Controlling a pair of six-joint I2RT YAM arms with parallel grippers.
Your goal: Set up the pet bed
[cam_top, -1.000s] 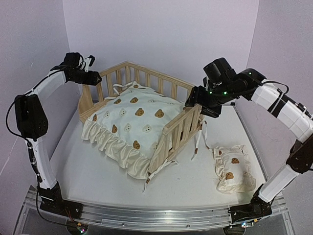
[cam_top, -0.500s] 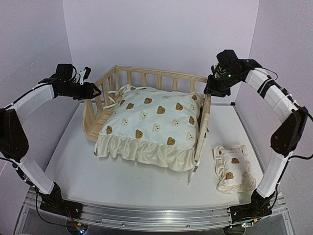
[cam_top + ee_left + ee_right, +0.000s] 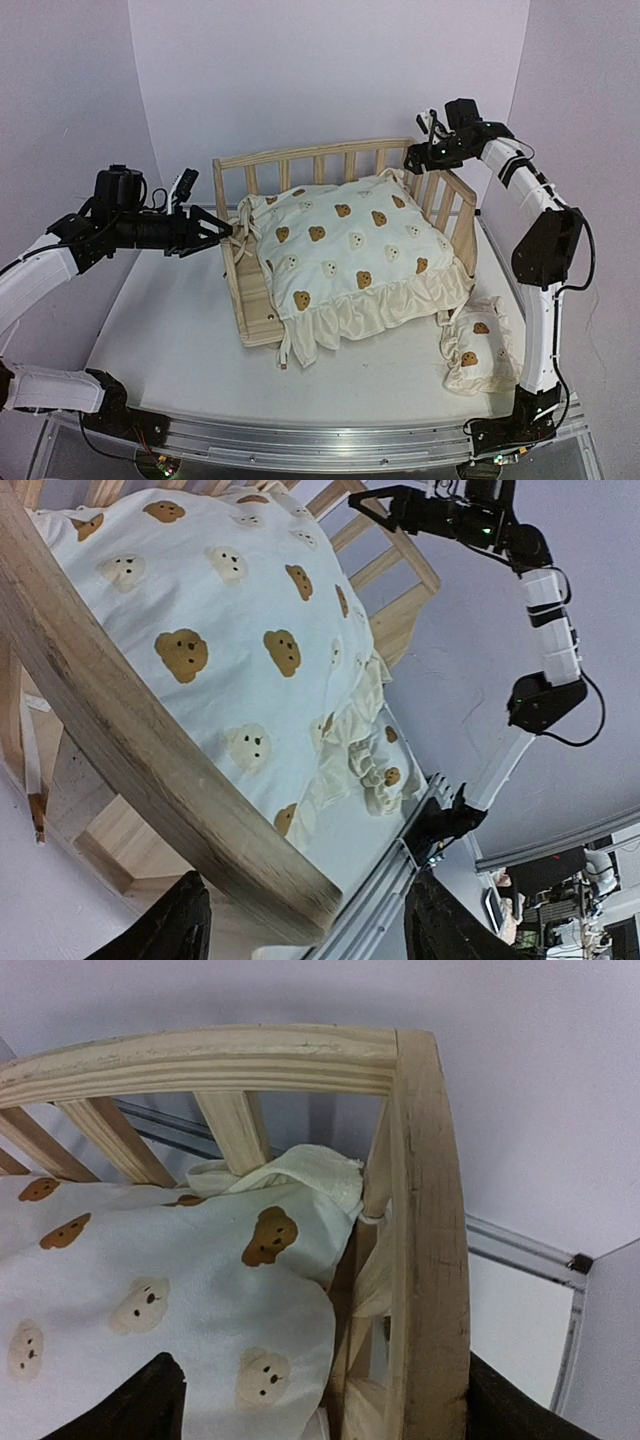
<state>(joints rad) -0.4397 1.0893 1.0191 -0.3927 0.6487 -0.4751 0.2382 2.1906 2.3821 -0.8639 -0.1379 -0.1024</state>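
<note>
The pet bed is a light pine frame with slatted rails on three sides, standing mid-table. A cream bear-print cushion lies in it and spills over the open front. My left gripper is open, and its fingers straddle the end of the left rail. A gap shows on one side of that rail. At the back right corner my right gripper is open wide. The side rail runs between its fingers.
A small matching bear-print pillow lies on the table right of the bed, near the right arm's base. Purple walls close in the back and both sides. A metal rail runs along the near edge.
The bed has swung counter-clockwise, so its back rail now rises to the right. The left gripper came forward with the left rail. The right gripper moved back and its jaws opened.
</note>
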